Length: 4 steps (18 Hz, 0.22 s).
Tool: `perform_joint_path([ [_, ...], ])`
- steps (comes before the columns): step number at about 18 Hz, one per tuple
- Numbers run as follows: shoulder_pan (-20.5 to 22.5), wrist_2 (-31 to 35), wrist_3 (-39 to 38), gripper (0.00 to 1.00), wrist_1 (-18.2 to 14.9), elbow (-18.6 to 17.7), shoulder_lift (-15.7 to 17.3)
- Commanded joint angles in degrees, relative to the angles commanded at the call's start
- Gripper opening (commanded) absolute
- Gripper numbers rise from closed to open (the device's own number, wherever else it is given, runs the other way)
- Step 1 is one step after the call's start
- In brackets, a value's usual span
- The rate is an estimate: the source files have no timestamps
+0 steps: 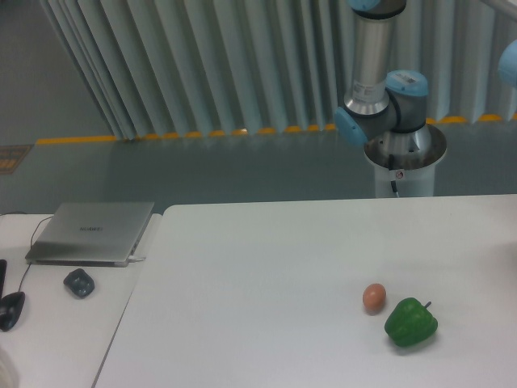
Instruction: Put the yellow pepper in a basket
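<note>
The yellow pepper is out of view, and no basket shows in this frame either. Only the arm's base and lower joints (380,113) stand behind the table's far edge, with a bit of a blue joint (509,63) at the right border. The gripper itself is outside the picture.
A green bell pepper (410,322) and a small brown egg (374,297) lie close together on the white table (266,275) at the right front. On the side desk to the left sit a closed laptop (93,232), a dark mouse (79,282) and a black object (10,310).
</note>
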Motion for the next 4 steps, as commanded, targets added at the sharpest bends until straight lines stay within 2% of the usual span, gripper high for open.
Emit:
perform_joint_path([
  [4,0.0,-0.4,0.1,1.0,0.0,0.0,0.0],
])
